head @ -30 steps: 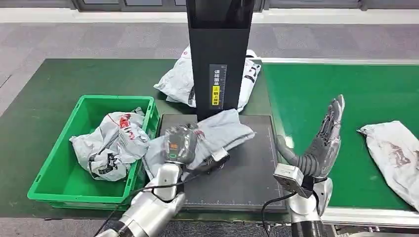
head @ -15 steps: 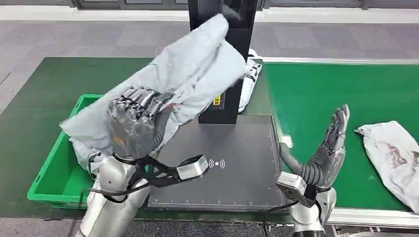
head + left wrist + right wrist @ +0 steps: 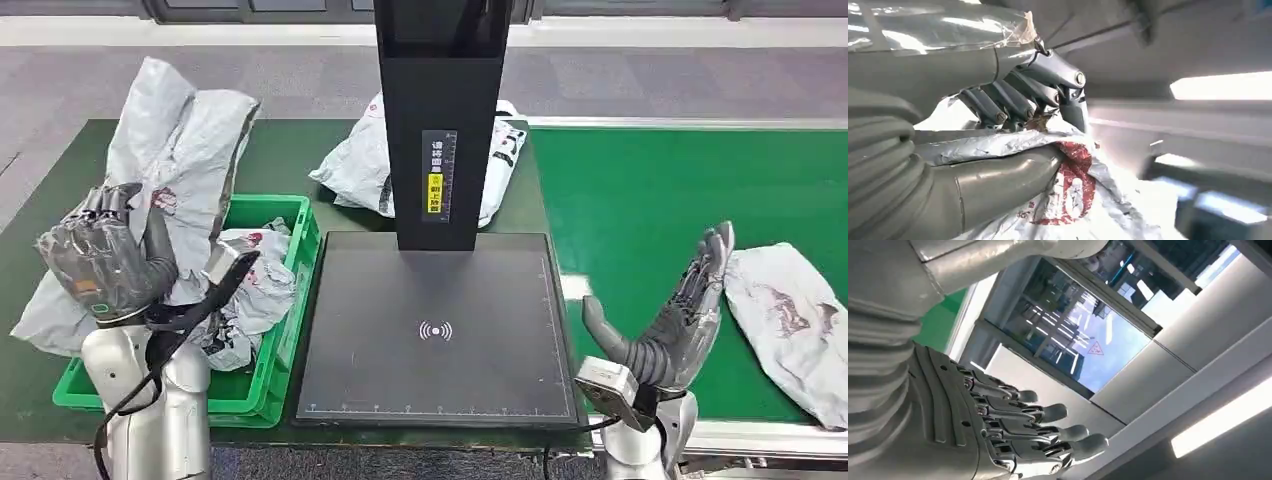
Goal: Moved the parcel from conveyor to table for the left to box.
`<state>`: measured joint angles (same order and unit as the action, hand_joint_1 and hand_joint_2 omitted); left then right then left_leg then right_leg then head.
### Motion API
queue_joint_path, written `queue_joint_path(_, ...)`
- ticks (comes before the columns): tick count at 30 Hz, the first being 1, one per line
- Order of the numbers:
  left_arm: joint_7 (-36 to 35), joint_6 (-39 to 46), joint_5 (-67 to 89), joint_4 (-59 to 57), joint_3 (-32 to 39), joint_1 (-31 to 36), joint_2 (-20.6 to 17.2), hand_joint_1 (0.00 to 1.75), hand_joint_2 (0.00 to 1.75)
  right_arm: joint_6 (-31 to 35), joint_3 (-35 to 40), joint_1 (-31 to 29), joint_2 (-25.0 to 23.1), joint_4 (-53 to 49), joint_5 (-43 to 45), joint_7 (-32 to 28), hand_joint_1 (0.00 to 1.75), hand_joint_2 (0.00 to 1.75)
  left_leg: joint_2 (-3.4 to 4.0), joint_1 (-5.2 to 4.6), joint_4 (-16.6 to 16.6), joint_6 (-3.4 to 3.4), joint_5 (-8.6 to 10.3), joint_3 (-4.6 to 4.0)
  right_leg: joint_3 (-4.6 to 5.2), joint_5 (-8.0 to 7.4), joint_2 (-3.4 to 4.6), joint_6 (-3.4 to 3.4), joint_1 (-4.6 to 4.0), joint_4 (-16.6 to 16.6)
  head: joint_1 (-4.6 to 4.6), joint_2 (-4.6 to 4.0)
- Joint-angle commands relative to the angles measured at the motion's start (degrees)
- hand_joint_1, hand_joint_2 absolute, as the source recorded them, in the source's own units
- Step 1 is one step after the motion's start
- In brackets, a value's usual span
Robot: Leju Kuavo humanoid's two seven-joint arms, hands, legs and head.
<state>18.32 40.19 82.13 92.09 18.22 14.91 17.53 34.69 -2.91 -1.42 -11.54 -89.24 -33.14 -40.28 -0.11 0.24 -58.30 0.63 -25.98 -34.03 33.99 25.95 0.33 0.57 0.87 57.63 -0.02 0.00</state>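
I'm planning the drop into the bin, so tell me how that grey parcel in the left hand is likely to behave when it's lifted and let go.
Probably floppy: the grey parcel folds and droops around the left robot hand. It seems light for its size, since one hand holds it up above the green bin. Its glossy, crinkled plastic may be slippery, so it could slide out unevenly.

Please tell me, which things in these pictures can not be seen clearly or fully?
- Grey parcel: in the head view the left robot hand covers its middle; the print is blurred in the left wrist view.
- Parcel behind the black scanner post: the post hides its middle.
- Parcel on the conveyor: cut off by the picture's right edge.
- Green crate: the left arm hides part of its near side.
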Motion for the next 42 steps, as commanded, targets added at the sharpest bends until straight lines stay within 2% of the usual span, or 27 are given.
queue_joint_path(1, -4.03, -0.19, 2.97, -14.03, 11.24, 5.26, 0.98, 1.75, 1.75, -1.54, -3.28, -0.52, -1.21, 0.55, -0.41, 0.28, 0.00, 1.75, -0.13, 0.01, 0.07, 0.00, 0.03, 0.10, -0.15, 0.01, -0.15, -0.03, -0.02, -0.08, -0.02, 0.00)
queue_joint_path(5, -4.83, -0.19, 4.24, -15.93, 11.83, 5.54, 1.09, 1.75, 1.75, -1.68, -3.54, -1.29, -1.50, 1.06, -0.77, 0.28, 0.00, 1.75, -0.09, 0.00, 0.08, -0.01, 0.03, 0.07, -0.13, -0.01, -0.10, -0.03, 0.00, -0.07, 0.00, 0.00)
queue_joint_path(7, -7.76, -0.19, 5.56, -18.11, 9.83, 5.85, 0.26, 1.75, 1.75, -1.59, -3.74, -1.11, -1.72, 0.34, -1.16, 0.33, 0.00, 1.75, -0.08, -0.02, 0.09, -0.02, 0.02, 0.07, -0.12, -0.01, -0.11, -0.03, 0.02, -0.07, 0.00, 0.00)
queue_joint_path(12, -7.76, -0.19, 5.56, -18.11, 9.83, 5.85, 0.26, 1.75, 1.75, -1.59, -3.74, -1.11, -1.72, 0.34, -1.16, 0.33, 0.00, 1.75, -0.14, 0.02, 0.03, -0.01, 0.01, 0.00, -0.09, 0.00, -0.15, -0.03, -0.03, -0.05, 0.00, 0.00)
queue_joint_path(16, -11.29, -0.19, 5.74, -17.97, 7.56, 5.24, -0.82, 1.75, 1.75, -2.59, -3.96, -0.87, -1.94, 0.30, -1.78, 0.49, 0.00, 1.75, -0.19, 0.02, 0.11, 0.00, 0.03, 0.08, -0.17, 0.01, -0.22, -0.05, -0.03, -0.11, 0.00, -0.02)
queue_joint_path(17, -11.17, -0.19, 5.19, -17.29, 7.74, 5.01, -0.73, 0.47, 1.75, -2.73, -3.94, -0.98, -1.98, 0.46, -1.86, 0.45, 0.00, 1.75, -0.14, 0.00, 0.05, -0.01, 0.01, 0.03, -0.10, 0.02, -0.15, -0.03, -0.01, -0.04, 0.00, 0.00)
queue_joint_path(18, -10.78, -0.19, 4.75, -15.71, 8.50, 4.52, -0.42, 0.00, 1.75, -2.93, -3.91, -1.38, -2.08, 0.92, -2.04, 0.39, 0.00, 1.75, -0.14, 0.02, 0.10, 0.00, 0.03, 0.06, -0.14, -0.01, -0.17, -0.05, -0.03, -0.11, 0.00, -0.02)
queue_joint_path(23, -4.85, -0.19, 1.49, -12.39, 12.80, 4.32, 1.97, 0.00, 1.75, -2.64, -4.59, -2.55, -1.97, 2.40, -2.09, 0.73, 0.00, 1.75, -0.01, 0.03, 0.05, -0.01, -0.02, 0.04, -0.11, -0.02, -0.03, -0.04, -0.04, -0.08, 0.00, -0.02)
queue_joint_path(26, -3.76, -0.19, 1.14, -11.82, 13.47, 4.53, 2.47, 0.00, 1.75, -2.56, -4.94, -2.81, -1.85, 2.92, -2.06, 0.78, 0.00, 1.75, 0.01, 0.02, 0.07, -0.02, -0.02, 0.06, -0.13, -0.03, -0.01, -0.03, -0.03, -0.09, 0.00, 0.00)
queue_joint_path(33, -1.18, -0.19, -2.08, -7.58, 13.01, 4.08, 2.47, 0.00, 1.75, -1.61, -5.51, -2.08, -2.29, 2.68, -2.67, 0.71, 0.00, 1.75, -0.07, 0.04, 0.06, -0.01, -0.01, 0.04, -0.13, -0.01, -0.08, -0.04, -0.05, -0.09, 0.00, -0.02)
queue_joint_path(37, 6.46, -0.19, -13.14, -2.63, 14.65, 3.48, 2.47, 0.00, 1.75, -1.10, -6.17, -2.81, -2.01, 3.94, -2.85, 1.07, 0.00, 1.75, 0.03, 0.05, 0.08, -0.01, -0.04, 0.08, -0.15, -0.01, 0.01, -0.05, -0.07, -0.11, 0.00, 0.00)
queue_joint_path(42, 6.46, -0.19, -13.14, -2.63, 14.65, 3.48, 2.47, 0.00, 1.75, -1.10, -6.17, -2.81, -2.01, 3.94, -2.85, 1.07, 0.00, 1.75, -0.05, 0.04, 0.06, -0.02, -0.02, 0.06, -0.16, 0.00, -0.06, -0.03, -0.05, -0.09, 0.00, 0.00)
